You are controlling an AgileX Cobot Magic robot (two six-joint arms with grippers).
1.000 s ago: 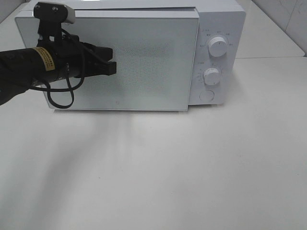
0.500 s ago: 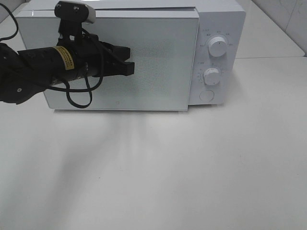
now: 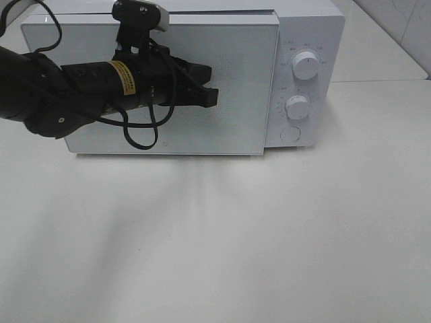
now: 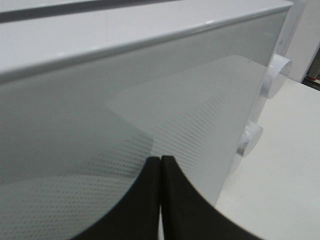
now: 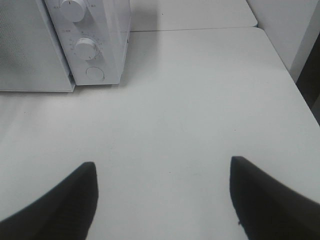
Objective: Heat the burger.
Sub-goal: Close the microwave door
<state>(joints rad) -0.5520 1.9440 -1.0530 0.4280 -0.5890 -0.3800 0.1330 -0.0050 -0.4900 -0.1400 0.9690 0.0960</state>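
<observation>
Left gripper (image 3: 213,98): jaws pressed together, empty, tips before the slightly open microwave door (image 3: 236,60). Burger not visible; whether it sits behind the door, cannot tell. Judged light, soft, layers prone to shear: clasp gently across the sides. Right gripper (image 5: 162,165): jaws spread, empty, over table (image 5: 200,100).

The left arm (image 3: 47,101) is a matte black cylinder with a yellow label (image 3: 123,74) of dark print wrapped around it. A thin black cable (image 3: 143,149) loops under it, and a black camera (image 3: 137,11) with a pale grey front is mounted on top. Both pairs of jaws are black; the right fingers (image 5: 65,202) taper to rounded tips.
</observation>
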